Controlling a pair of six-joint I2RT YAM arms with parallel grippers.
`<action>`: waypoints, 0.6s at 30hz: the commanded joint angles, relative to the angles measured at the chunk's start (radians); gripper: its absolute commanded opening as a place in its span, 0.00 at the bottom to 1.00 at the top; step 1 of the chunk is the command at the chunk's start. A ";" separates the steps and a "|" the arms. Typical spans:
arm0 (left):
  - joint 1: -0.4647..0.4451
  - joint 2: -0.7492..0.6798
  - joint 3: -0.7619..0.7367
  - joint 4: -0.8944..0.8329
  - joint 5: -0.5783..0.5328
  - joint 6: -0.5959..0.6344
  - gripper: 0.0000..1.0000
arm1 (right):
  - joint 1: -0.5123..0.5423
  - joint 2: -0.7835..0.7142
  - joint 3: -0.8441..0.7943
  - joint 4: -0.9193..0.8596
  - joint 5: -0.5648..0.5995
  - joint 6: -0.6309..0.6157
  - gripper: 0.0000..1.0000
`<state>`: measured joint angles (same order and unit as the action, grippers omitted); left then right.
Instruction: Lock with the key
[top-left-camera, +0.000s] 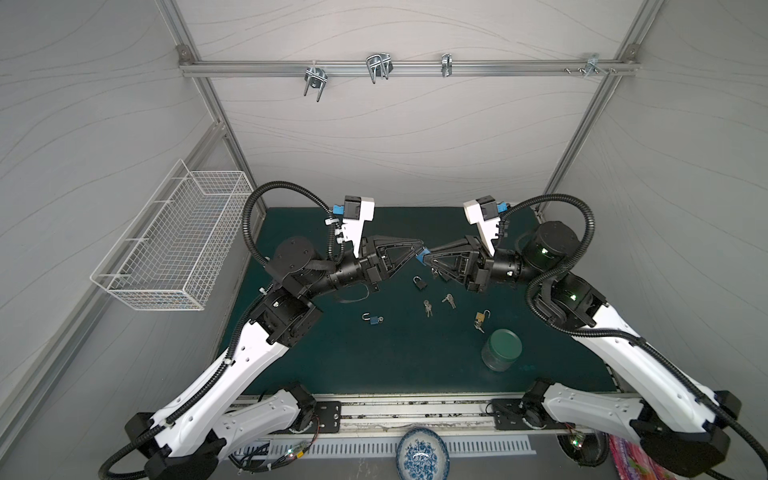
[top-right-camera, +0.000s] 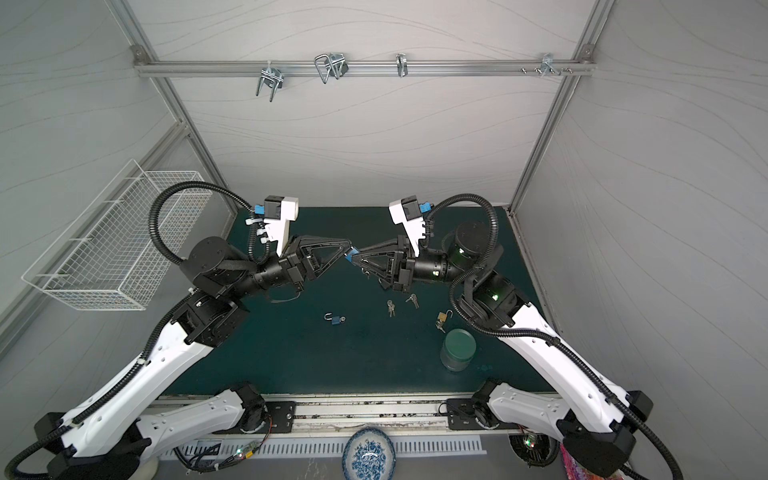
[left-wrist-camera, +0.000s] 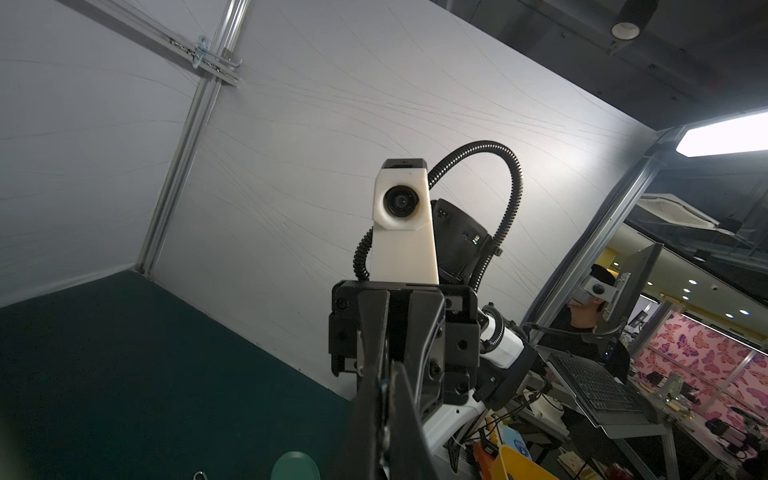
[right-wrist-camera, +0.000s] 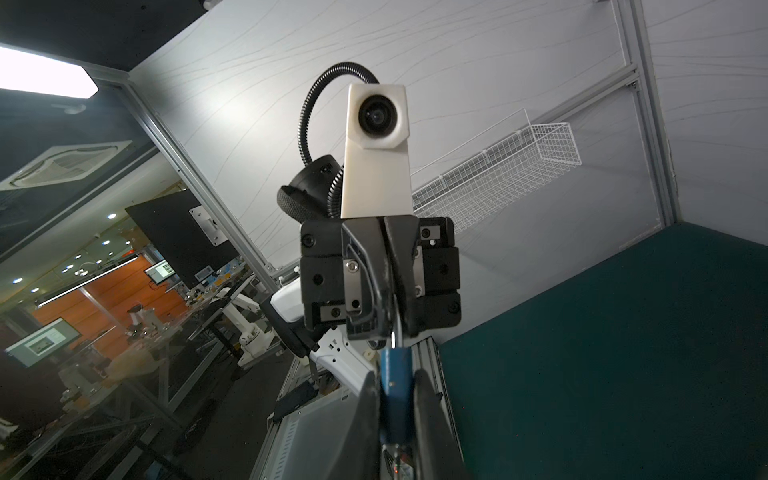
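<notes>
The desk (top-left-camera: 374, 365) gives me plenty of mat on every side of the jar (top-left-camera: 501, 349) except the front, where the jar stands near the edge. The wire basket (top-left-camera: 174, 237) hangs on the side wall, well apart from the jar and out of my way.

Both arms are raised and meet nose to nose in free air, beyond the jar and toward its left-arm side. The right forearm passes close by the jar's outer side, so I'd mind that if I lower.

The right tool (top-right-camera: 356, 255) is pressed onto the blue padlock (right-wrist-camera: 395, 374), holding it clear of the mat. The left tool (top-left-camera: 415, 248) is pressed together on a thin metal piece (right-wrist-camera: 392, 337) that runs into the padlock's end (key or shackle, I cannot tell from here). A hanging key bunch (top-left-camera: 434, 272) dangles under the right tool.

My reading: pick-up and presentation are done, and the locking itself is in hand but not finished — I can't see a shackle seated.

Between the jar and the tools lie:
- a brass padlock (top-left-camera: 481, 318), just beyond the jar
- two loose key bunches (top-left-camera: 427, 307)
- a black padlock (top-left-camera: 419, 282)
- farther to the jar's left-arm side, a second blue padlock (top-left-camera: 372, 319) with its shackle open
</notes>
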<state>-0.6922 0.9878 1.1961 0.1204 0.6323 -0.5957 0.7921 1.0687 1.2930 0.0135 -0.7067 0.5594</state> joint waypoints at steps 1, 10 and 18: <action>-0.012 0.010 0.037 -0.176 0.123 0.029 0.15 | -0.007 0.005 0.064 -0.002 -0.053 -0.059 0.00; 0.106 -0.046 0.048 -0.166 0.068 -0.017 0.69 | -0.048 -0.051 0.040 -0.173 -0.048 -0.138 0.00; 0.137 -0.044 0.104 -0.303 0.127 0.101 0.76 | -0.156 -0.012 0.158 -0.472 -0.154 -0.249 0.00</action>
<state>-0.5587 0.9398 1.2411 -0.1471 0.7078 -0.5632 0.6571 1.0443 1.3884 -0.3222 -0.7902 0.3870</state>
